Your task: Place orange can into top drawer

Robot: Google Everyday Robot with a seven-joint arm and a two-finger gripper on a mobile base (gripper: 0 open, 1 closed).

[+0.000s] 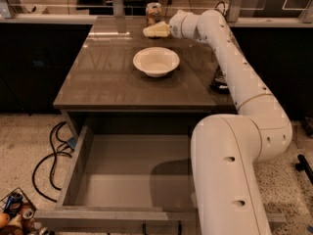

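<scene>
The orange can (153,12) stands upright at the far edge of the brown table (102,77), its mottled label and silver top showing. My gripper (152,31) reaches across the table from the right and sits just in front of and below the can, close to it. The top drawer (78,165) is pulled out wide under the table's near edge, grey inside, with nothing in it; its dark handle (161,227) shows at the bottom. My arm's shadow falls across the drawer floor.
A white bowl (156,61) sits mid-table, between the can and the drawer. A dark object (219,81) lies at the table's right edge, partly behind my arm. Cables (49,160) lie on the floor at left; a basket of cans (17,214) is at bottom left.
</scene>
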